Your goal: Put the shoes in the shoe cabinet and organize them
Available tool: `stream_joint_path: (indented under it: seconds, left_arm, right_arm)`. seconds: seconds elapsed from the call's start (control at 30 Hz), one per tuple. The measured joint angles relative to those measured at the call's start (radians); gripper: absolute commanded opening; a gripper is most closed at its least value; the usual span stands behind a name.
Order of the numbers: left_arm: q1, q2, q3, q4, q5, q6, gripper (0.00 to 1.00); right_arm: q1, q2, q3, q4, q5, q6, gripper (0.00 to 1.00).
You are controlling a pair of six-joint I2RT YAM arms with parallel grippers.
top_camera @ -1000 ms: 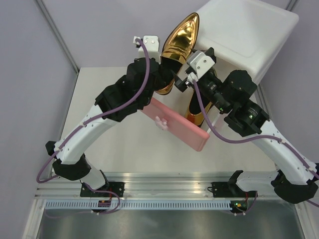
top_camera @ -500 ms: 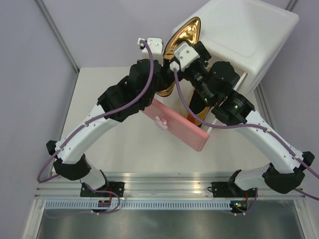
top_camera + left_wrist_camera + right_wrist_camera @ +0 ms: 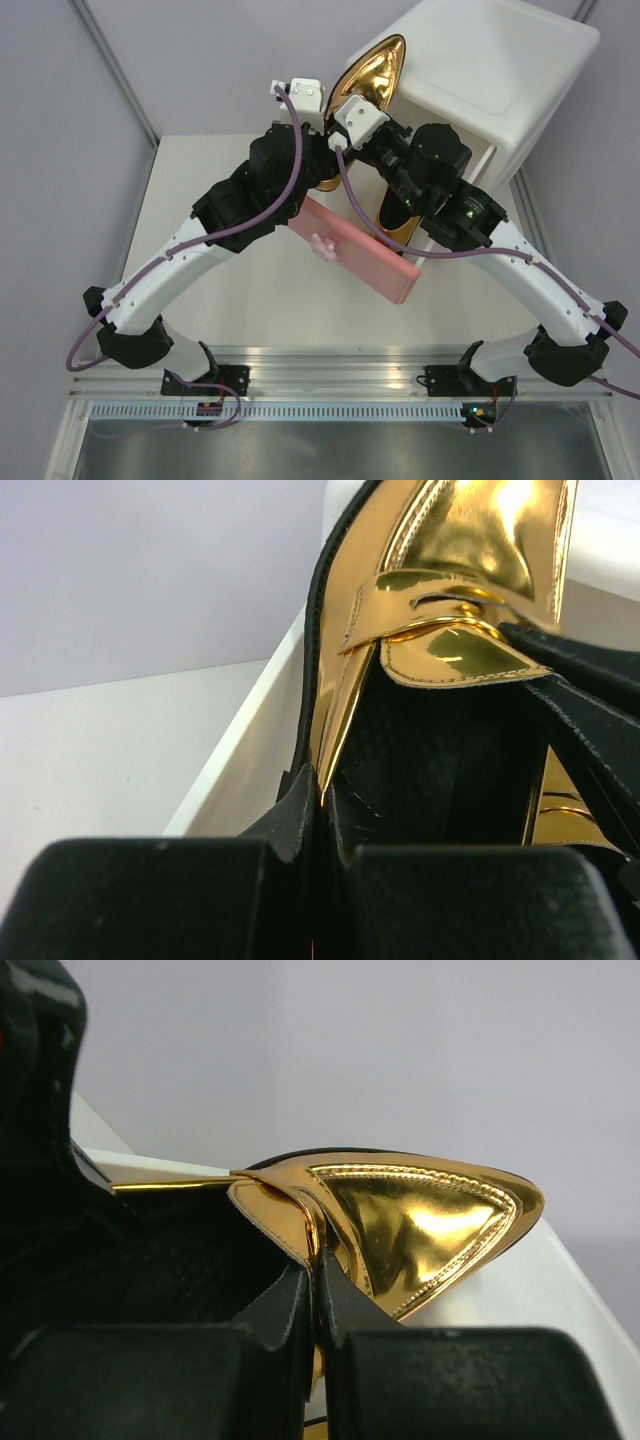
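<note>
A shiny gold shoe (image 3: 372, 68) is held up in the air in front of the white shoe cabinet (image 3: 490, 70), toe pointing away. My left gripper (image 3: 322, 140) is shut on its left side wall (image 3: 345, 690), seen close up with the dark inside. My right gripper (image 3: 348, 140) is shut on the opposite rim, next to the pointed gold toe (image 3: 425, 1215). In both wrist views the jaws pinch the thin shoe edge, at my left gripper (image 3: 325, 795) and my right gripper (image 3: 315, 1285). A second gold shoe (image 3: 398, 218) lies in the open drawer below.
The pink drawer front (image 3: 355, 250) with its bunny knob (image 3: 322, 245) stands pulled out diagonally under both arms. The cabinet body fills the back right. Bare light tabletop (image 3: 200, 200) lies to the left; grey walls enclose the cell.
My right gripper swung left from above the drawer to the held shoe and shut on its rim. The left arm held the shoe in place, keeping its grip.
</note>
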Motion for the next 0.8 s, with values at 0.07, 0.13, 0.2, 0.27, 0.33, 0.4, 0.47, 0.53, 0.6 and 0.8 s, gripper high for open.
stream_joint_path:
  seconds: [0.07, 0.13, 0.2, 0.27, 0.33, 0.4, 0.47, 0.53, 0.6, 0.8]
  left_arm:
    - [0.0, -0.02, -0.022, 0.03, 0.007, 0.016, 0.03]
    - [0.0, -0.041, -0.047, 0.057, 0.016, 0.03, 0.11]
    - [0.0, -0.061, -0.071, 0.087, 0.03, 0.046, 0.27]
    - [-0.003, -0.084, -0.086, 0.126, 0.051, 0.055, 0.43]
    - [-0.008, -0.111, -0.089, 0.169, 0.067, 0.065, 0.59]
    - [-0.009, -0.142, -0.089, 0.206, 0.076, 0.072, 0.67]
    - [-0.009, -0.167, -0.089, 0.236, 0.084, 0.074, 0.73]
    - [-0.009, -0.188, -0.089, 0.261, 0.087, 0.074, 0.74]
    - [-0.009, -0.202, -0.092, 0.284, 0.087, 0.074, 0.76]
    - [-0.009, -0.226, -0.151, 0.335, 0.079, 0.086, 0.82]
  right_arm:
    - [0.002, 0.0, 0.001, -0.005, -0.005, -0.007, 0.01]
    - [0.002, 0.0, 0.001, -0.008, -0.012, -0.006, 0.01]
    - [0.002, 0.0, 0.001, -0.007, -0.021, -0.006, 0.01]
    - [0.002, -0.001, 0.001, -0.009, -0.023, -0.007, 0.01]
    - [0.001, -0.002, 0.0, -0.02, -0.029, -0.008, 0.01]
    - [-0.001, -0.005, 0.0, -0.032, -0.036, -0.011, 0.01]
    - [-0.003, -0.008, -0.003, -0.035, -0.045, -0.013, 0.01]
    - [-0.007, -0.013, -0.006, -0.036, -0.062, -0.013, 0.01]
    - [-0.01, -0.021, -0.011, -0.037, -0.08, -0.011, 0.01]
    - [-0.018, -0.054, -0.032, -0.048, -0.176, 0.013, 0.01]
